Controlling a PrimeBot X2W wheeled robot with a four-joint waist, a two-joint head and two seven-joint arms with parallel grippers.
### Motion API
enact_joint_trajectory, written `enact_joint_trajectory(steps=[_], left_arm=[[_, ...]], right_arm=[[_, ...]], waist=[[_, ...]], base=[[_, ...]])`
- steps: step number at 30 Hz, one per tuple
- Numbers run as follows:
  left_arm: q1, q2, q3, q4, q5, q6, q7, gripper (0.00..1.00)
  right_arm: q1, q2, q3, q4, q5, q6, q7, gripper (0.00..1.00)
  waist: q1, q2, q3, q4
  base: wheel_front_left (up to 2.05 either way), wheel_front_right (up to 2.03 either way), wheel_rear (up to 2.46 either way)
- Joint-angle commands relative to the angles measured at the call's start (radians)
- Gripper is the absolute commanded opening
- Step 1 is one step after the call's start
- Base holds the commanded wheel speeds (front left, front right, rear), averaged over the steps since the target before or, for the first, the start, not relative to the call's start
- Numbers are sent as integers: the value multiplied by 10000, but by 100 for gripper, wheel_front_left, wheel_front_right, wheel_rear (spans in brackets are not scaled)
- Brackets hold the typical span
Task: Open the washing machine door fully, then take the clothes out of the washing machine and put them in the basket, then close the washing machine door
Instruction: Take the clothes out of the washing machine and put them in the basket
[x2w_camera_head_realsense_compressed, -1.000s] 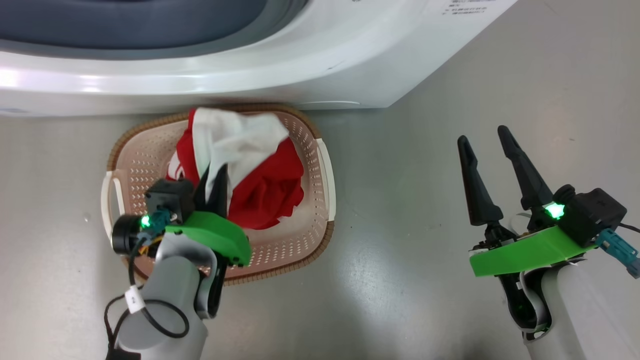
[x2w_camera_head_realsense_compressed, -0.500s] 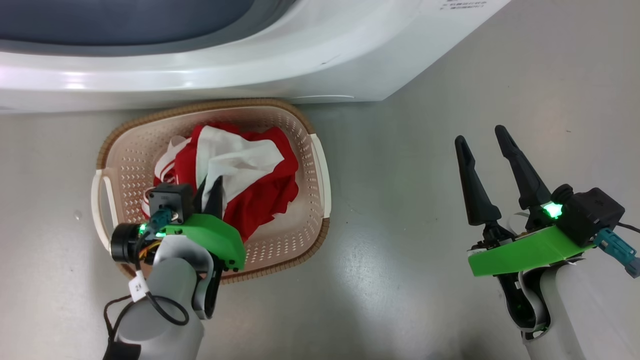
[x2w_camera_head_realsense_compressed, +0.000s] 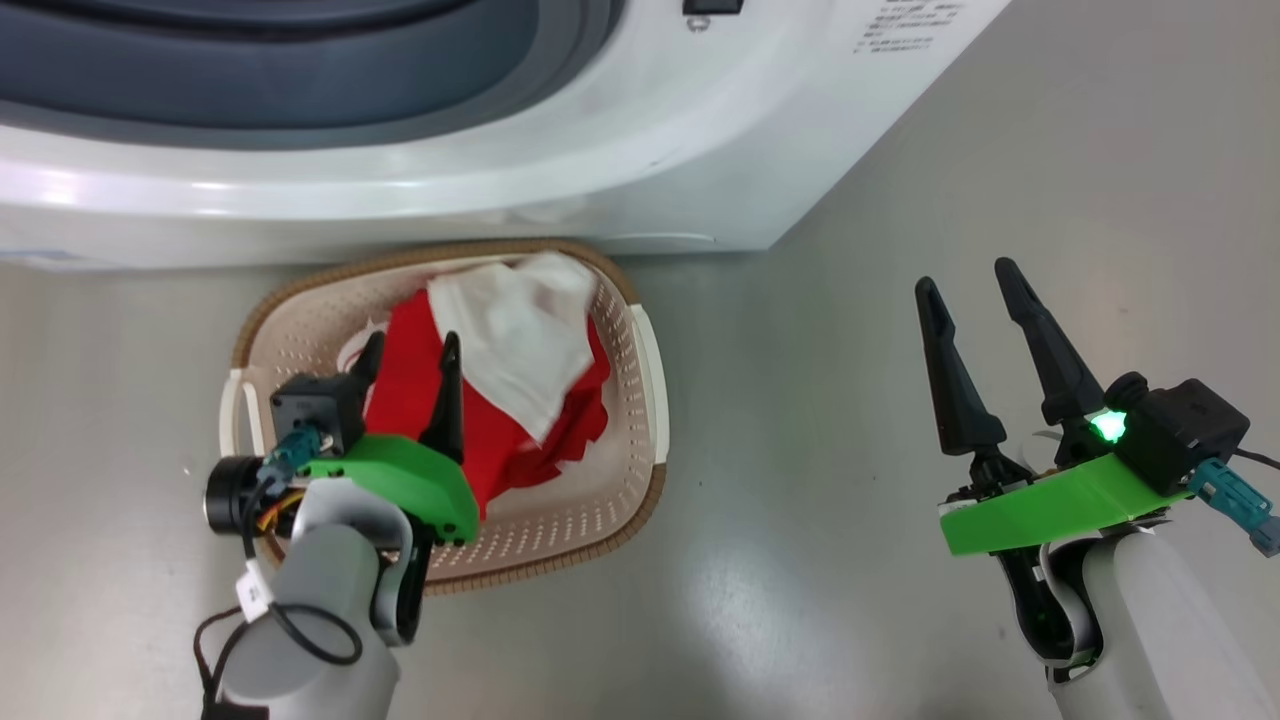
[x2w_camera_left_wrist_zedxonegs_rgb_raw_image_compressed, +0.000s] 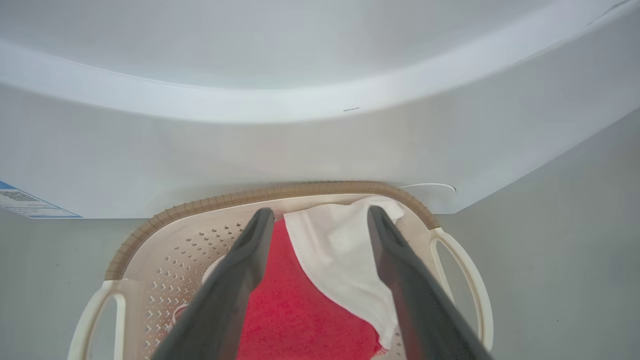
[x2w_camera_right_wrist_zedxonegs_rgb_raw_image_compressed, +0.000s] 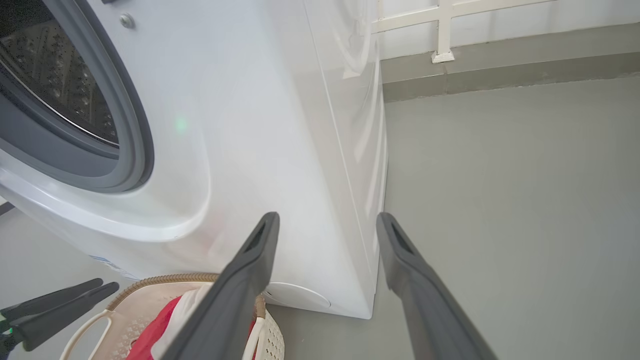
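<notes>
While the left pincer (x2w_camera_head_realsense_compressed: 412, 345) hangs spread wide over the clothes (x2w_camera_head_realsense_compressed: 520, 340), clasping nothing, the red and white heap lies in the basket (x2w_camera_head_realsense_compressed: 652, 380) beneath it. At the basket's 12 o'clock its brown rim sits just beside the foot of the washing machine (x2w_camera_head_realsense_compressed: 600, 170). At its 3 o'clock, well apart, the right pincer (x2w_camera_head_realsense_compressed: 965, 278) stands parted and empty over bare grey floor (x2w_camera_head_realsense_compressed: 800, 520). That floor runs open past the machine's corner to a wall (x2w_camera_right_wrist_zedxonegs_rgb_raw_image_compressed: 500, 25) at the pincer's 1 o'clock.

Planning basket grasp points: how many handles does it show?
2: the left handle at the basket's left end, the right handle at its right end. None seems hidden.
</notes>
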Motion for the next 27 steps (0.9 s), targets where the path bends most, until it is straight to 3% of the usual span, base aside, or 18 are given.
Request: enact_joint_trajectory(steps=[1,27], left_arm=[[480,283,343,-260,125,-74,-51,100],[3649,283,2181,-4156,1819,-953,-51,100]], right_arm=[[232,-8,165,-152,19,73,-65,100],[2191,-96,-5,299,64,73,-65,100]], waist=[[0,-1,-403,56],[0,-1,-3939,412]], base=[[0,0,0],[0,0,0]])
